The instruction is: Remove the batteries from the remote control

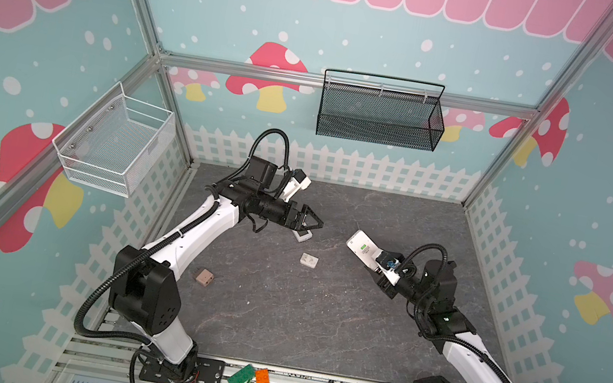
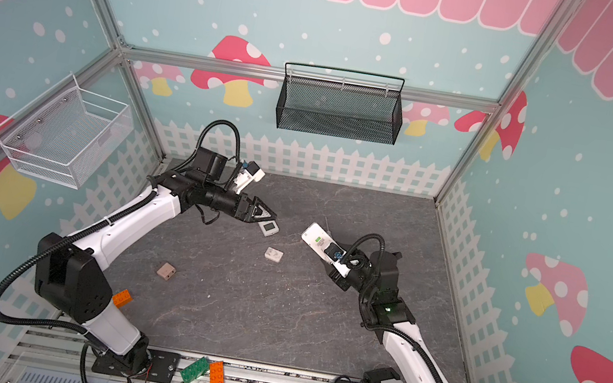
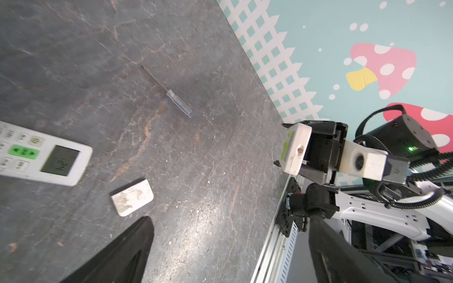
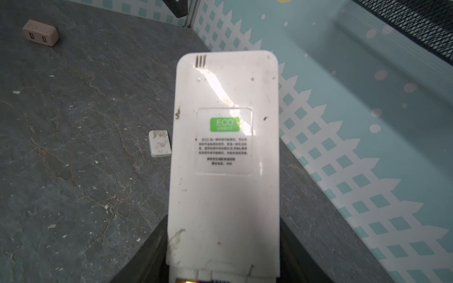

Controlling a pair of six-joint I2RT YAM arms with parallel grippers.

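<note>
— Remote control (image 4: 224, 156): where was it?
— Clamped in the right gripper (image 1: 376, 261), raised near the loose white cover (image 1: 309, 260), long axis pointing toward the wide-open, empty left gripper (image 1: 317, 223) on that cover's far side.

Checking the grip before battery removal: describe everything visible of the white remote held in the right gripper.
The white remote is a scuffed, stained plastic slab with rounded corners, back face up. It bears a clear label with a green ECO mark and print, plus a slotted vent near its far end. The right gripper clamps its near end, holding it raised and tilted. An orange-gold sliver shows at the gripped end; what it is cannot be told.
</note>
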